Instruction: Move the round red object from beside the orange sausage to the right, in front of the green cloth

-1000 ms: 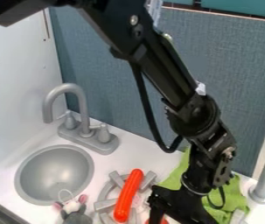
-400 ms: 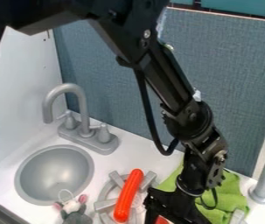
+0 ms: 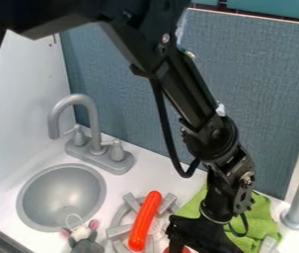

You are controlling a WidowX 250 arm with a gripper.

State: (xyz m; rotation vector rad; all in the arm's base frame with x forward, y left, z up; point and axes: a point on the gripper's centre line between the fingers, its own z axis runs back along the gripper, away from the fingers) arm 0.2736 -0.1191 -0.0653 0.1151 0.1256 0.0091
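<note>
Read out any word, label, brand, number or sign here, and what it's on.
There are none I can read: no lettering shows on the gray curved faucet, round gray sink or long red-orange toy. Any marks on the black jointed robot arm are too small.

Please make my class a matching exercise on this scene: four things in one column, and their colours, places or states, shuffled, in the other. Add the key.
1. Toy mouse
2. Cloth
3. Sausage-shaped toy
4. Faucet

A. Lying across the burner
B. Grey all over, with a curved spout
C. Pink-eared, near the sink
D. Bright green and crumpled

Right pairs: 1-C, 2-D, 3-A, 4-B
</note>
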